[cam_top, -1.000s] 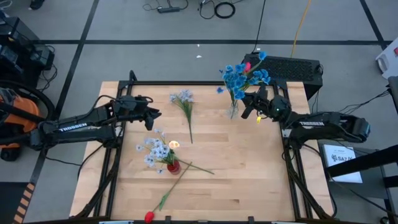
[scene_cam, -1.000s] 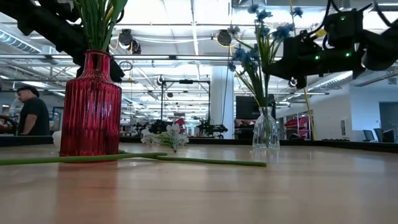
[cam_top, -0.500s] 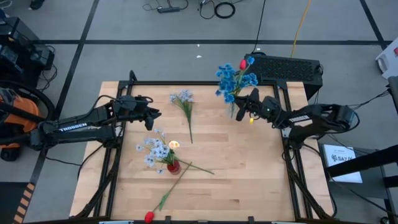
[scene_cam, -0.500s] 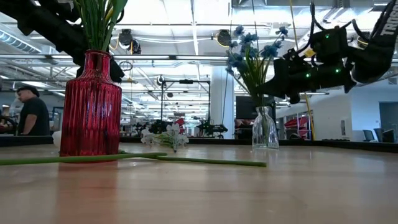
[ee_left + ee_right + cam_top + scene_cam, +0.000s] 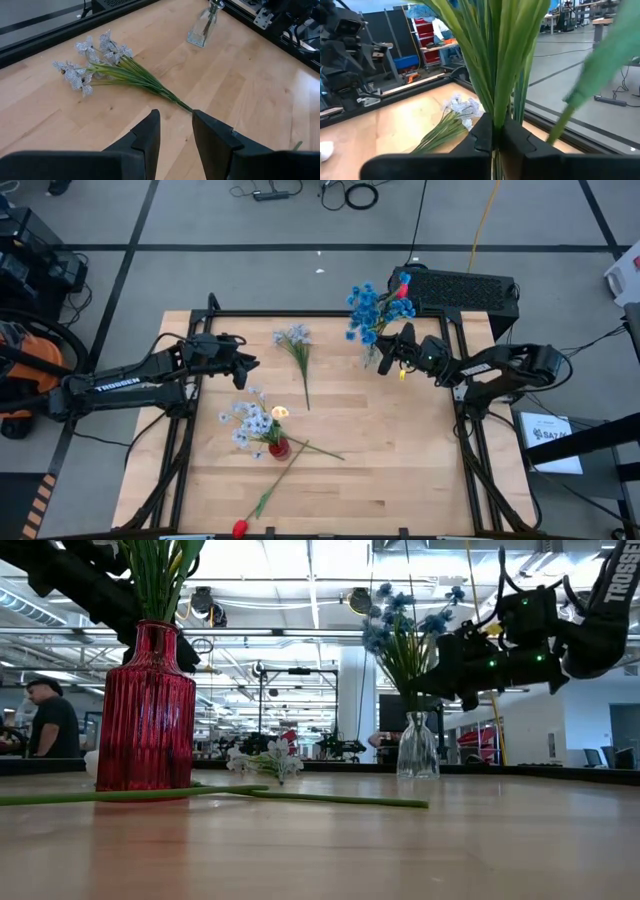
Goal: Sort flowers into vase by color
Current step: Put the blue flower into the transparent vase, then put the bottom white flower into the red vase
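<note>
A clear glass vase (image 5: 371, 360) (image 5: 417, 750) stands near the table's far right and holds bright blue flowers (image 5: 367, 308) and a red bud (image 5: 404, 282). My right gripper (image 5: 387, 352) (image 5: 428, 670) is shut on their green stems above the vase neck. A red vase (image 5: 279, 448) (image 5: 146, 710) holds pale blue-white clusters and a small white-yellow bloom (image 5: 280, 412). A pale bunch (image 5: 296, 345) (image 5: 97, 62) lies flat on the table. A red tulip (image 5: 240, 527) lies at the near edge. My left gripper (image 5: 250, 364) (image 5: 176, 132) hovers open near the pale bunch's stem end. My right gripper pinches the bundle of green stems (image 5: 496, 100) between its two fingers (image 5: 479, 136), just above the clear vase's neck. It comes in level from the table's right, fingers across the stems. The stems stay upright in the vase, which stands on the table.
The tulip's long stem (image 5: 280, 480) runs from the near edge up to the red vase, and another stem (image 5: 300, 798) lies beside that vase. Bare wood lies in the table's middle and near right. A black frame (image 5: 460, 440) borders the table. A person (image 5: 50, 720) stands far behind.
My right gripper has moved down and slightly toward the table's left, still shut on the stems. The blue flower heads have swung toward the left, and the vase has shifted slightly leftward along the table.
</note>
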You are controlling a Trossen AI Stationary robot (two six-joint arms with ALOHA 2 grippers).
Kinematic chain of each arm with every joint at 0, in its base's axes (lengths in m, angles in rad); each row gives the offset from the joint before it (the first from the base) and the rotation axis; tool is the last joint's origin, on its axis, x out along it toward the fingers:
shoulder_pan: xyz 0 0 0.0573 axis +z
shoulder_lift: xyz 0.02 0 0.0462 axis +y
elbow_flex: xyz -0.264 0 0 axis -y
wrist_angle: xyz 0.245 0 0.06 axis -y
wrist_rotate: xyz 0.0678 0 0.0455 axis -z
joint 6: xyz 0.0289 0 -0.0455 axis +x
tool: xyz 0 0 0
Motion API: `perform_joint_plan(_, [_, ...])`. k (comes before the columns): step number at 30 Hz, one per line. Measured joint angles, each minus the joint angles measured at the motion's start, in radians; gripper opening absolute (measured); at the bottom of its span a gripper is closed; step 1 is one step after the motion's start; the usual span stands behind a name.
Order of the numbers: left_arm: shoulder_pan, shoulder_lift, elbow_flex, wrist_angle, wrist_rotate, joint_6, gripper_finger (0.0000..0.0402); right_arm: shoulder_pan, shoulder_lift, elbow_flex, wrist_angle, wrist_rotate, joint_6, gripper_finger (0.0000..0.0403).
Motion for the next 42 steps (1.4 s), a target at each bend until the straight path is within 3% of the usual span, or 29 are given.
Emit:
perform_joint_plan(18, [0.0, 0.0, 0.0, 0.0, 0.005, 0.001, 0.012, 0.096, -0.011, 0.0, -0.075, 0.005, -0.067, 0.0027])
perform_joint_plan(29, [0.0, 0.0, 0.0, -0.001, 0.005, 0.001, 0.012, 0.097, -0.026, 0.0, -0.135, 0.004, -0.008, 0.0085])
perform_joint_plan(36, [0.0, 0.0, 0.0, -0.001, 0.005, 0.001, 0.012, 0.115, -0.185, 0.0, -0.337, 0.005, -0.018, 0.0125])
perform_joint_plan(42, [0.0, 0.0, 0.0, 0.0, 0.005, 0.001, 0.012, 0.155, -0.364, 0.0, -0.541, 0.01, -0.008, 0.0128])
